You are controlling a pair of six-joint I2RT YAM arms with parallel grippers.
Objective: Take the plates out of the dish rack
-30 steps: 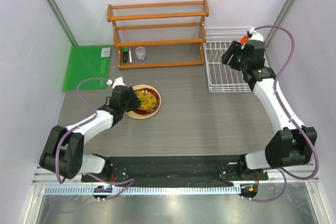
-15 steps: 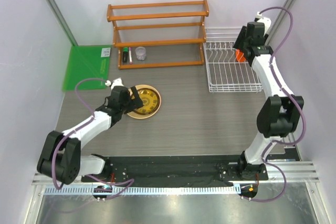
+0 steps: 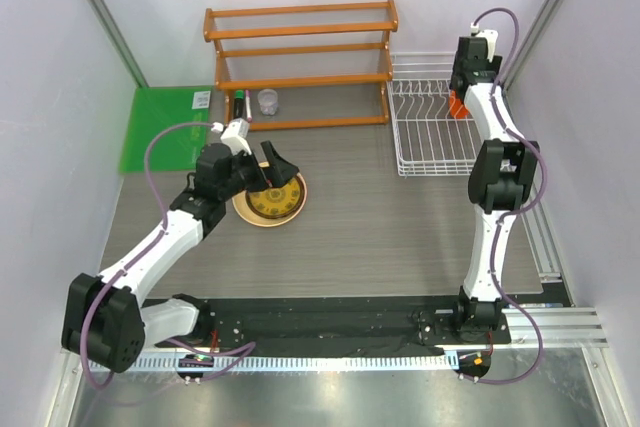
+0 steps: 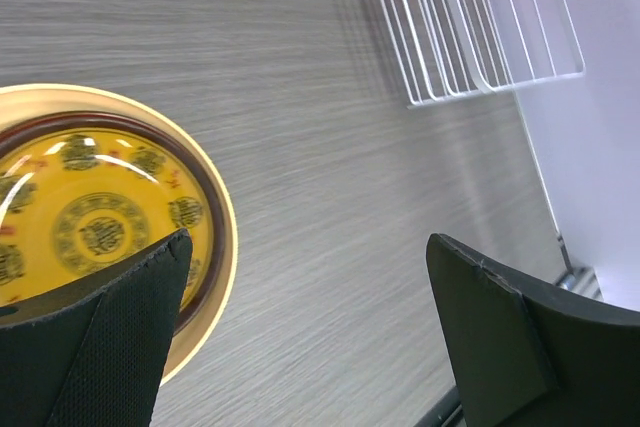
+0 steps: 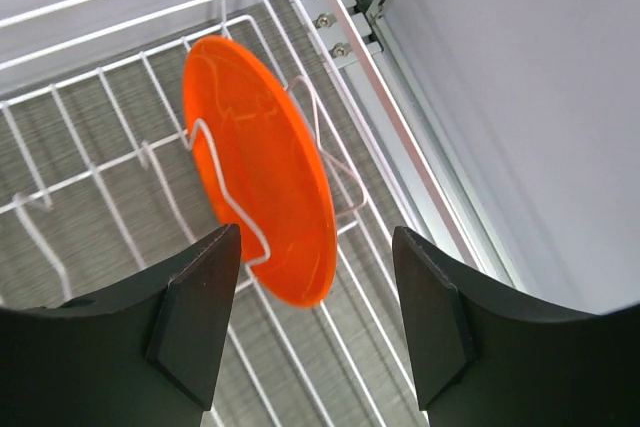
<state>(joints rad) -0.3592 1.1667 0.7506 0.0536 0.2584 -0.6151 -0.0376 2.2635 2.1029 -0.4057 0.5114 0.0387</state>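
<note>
Carefully now: the right gripper (image 5: 312, 317), spread open at the orange plate (image 5: 262, 162), should straddle its rim squarely before closing, then lift straight up.

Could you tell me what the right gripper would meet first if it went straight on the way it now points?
The right gripper would most likely meet the orange plate, standing tilted in the dish rack, in line with its open jaws; depth is unclear.

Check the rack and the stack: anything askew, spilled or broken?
Nothing spilled or broken. The orange plate stands slanted between the rack's prongs, alone there, but it looks seated. On the table, the yellow plate sits nested in the tan plate, about centred.
</note>
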